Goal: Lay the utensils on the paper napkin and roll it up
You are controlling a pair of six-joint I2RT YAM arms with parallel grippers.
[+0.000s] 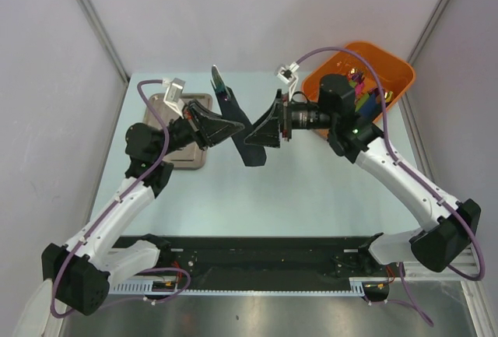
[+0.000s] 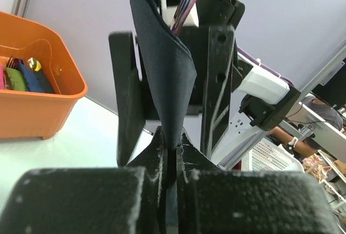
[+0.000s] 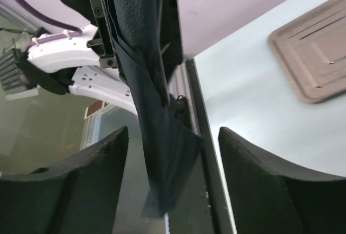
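Here, the paper napkin (image 1: 231,107), rolled into a loose black tube, is held in the air above the middle of the worktop (image 1: 311,189), nearer its far edge than its near edge. In the top view the roll lies slanted, its upper end toward the far left corner and its lower end toward the near edge. The utensils (image 1: 218,80) sit inside the roll; only their iridescent tips show, projecting from the upper end. In the left wrist view thin green-purple strips emerge from the top of the paper.

The left gripper (image 2: 170,143) reaches in from the left edge side. Its jaws are pressed together on a fold of the napkin near the middle of the roll. The right gripper (image 3: 173,155) faces it from the right edge side, with its fingers (image 3: 70,182) spread wide. The lower part of the roll hangs between them, and a visible gap lies on each side.

A steel tray (image 1: 193,163) lies flat toward the far left corner, partly under the left arm. An orange bin (image 1: 398,72) stands at the far right corner, behind the right arm. It holds coloured napkin rolls (image 2: 24,78), which lie in a heap on its floor.
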